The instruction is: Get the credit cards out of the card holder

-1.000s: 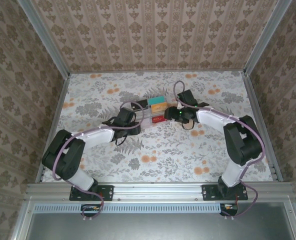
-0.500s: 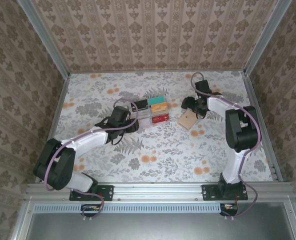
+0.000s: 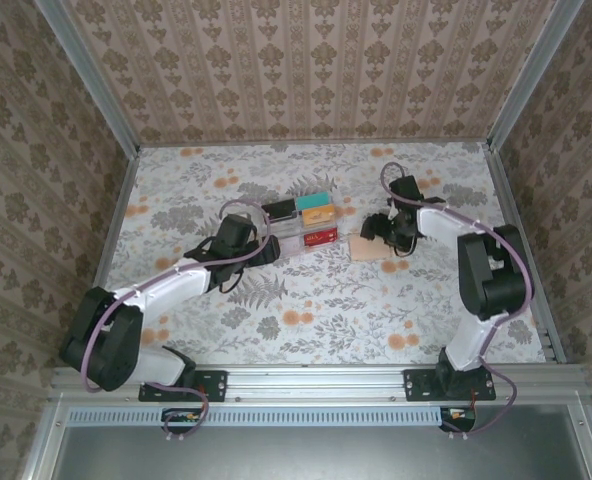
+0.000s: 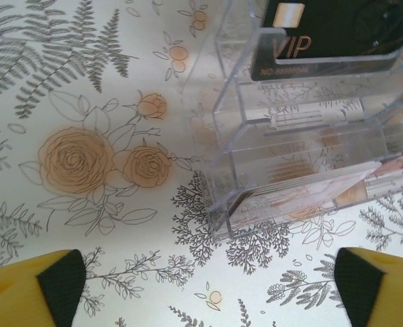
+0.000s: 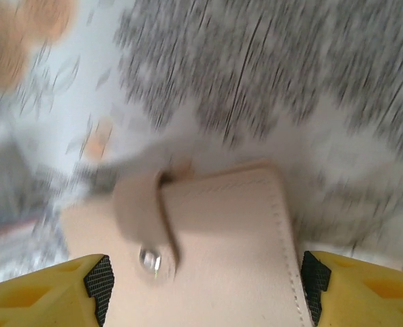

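Nearest me, the left gripper (image 4: 212,279) gapes wide with nothing in it, just left of the clear tray (image 4: 310,136) in the middle of the table (image 3: 306,300). A bit toward the right edge the tan wallet (image 3: 368,250) lies closed, with the right gripper (image 5: 201,279) spread wide on both sides of it. The job looks nearly done, with a black card (image 4: 324,34), teal card (image 3: 313,200), orange card (image 3: 318,214) and red card (image 3: 321,237) sitting in the tray, but that gripper isn't squeezing the wallet, and any card inside is hidden.
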`<state>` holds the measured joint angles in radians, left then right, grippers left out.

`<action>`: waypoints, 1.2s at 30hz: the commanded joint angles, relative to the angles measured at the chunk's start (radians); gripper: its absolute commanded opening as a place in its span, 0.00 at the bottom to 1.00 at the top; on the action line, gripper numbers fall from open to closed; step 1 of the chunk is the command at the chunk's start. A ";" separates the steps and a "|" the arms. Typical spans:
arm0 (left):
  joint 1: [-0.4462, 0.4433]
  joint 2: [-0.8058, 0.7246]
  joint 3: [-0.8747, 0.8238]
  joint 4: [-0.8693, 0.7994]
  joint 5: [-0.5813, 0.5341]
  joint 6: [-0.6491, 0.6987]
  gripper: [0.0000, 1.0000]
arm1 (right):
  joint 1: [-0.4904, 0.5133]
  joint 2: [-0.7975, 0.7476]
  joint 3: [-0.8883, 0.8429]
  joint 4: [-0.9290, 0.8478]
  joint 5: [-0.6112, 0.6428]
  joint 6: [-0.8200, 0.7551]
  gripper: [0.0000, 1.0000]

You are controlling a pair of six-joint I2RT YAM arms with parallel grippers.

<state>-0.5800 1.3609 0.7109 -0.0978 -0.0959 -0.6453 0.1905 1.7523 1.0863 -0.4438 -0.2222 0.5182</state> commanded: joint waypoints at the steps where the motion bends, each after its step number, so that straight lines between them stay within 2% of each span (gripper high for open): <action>1: 0.008 -0.032 -0.022 -0.015 -0.048 -0.037 1.00 | 0.055 -0.088 -0.080 0.045 -0.108 0.051 0.75; 3: 0.006 -0.039 -0.031 -0.006 -0.054 -0.062 1.00 | 0.085 -0.094 -0.089 0.034 -0.120 0.036 0.73; 8: 0.007 -0.065 -0.059 -0.003 -0.043 -0.140 1.00 | 0.085 -0.105 -0.022 -0.025 0.079 -0.044 0.71; 10: 0.008 -0.082 -0.060 -0.031 -0.038 -0.157 1.00 | 0.084 -0.065 0.033 -0.032 0.093 -0.073 0.71; 15: 0.009 -0.143 -0.033 -0.129 -0.033 -0.151 1.00 | 0.087 0.082 0.145 -0.031 0.056 -0.098 0.68; 21: 0.012 -0.199 -0.045 -0.170 -0.017 -0.144 1.00 | 0.093 0.160 0.202 -0.052 0.009 -0.102 0.60; 26: 0.016 -0.213 -0.079 -0.144 -0.012 -0.168 1.00 | 0.116 0.117 0.167 -0.088 0.004 -0.105 0.49; 33: 0.026 -0.195 -0.067 -0.119 0.024 -0.163 1.00 | 0.204 -0.025 0.015 -0.114 -0.002 0.014 0.47; 35: 0.028 -0.189 -0.063 -0.111 0.046 -0.157 1.00 | 0.229 -0.063 -0.041 -0.099 -0.069 0.084 0.47; 36: 0.028 -0.185 -0.062 -0.109 0.057 -0.157 1.00 | 0.237 -0.087 -0.077 -0.037 -0.115 0.126 0.48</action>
<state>-0.5594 1.1656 0.6403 -0.2230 -0.0811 -0.7971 0.4015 1.7283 1.0737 -0.5022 -0.2314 0.5209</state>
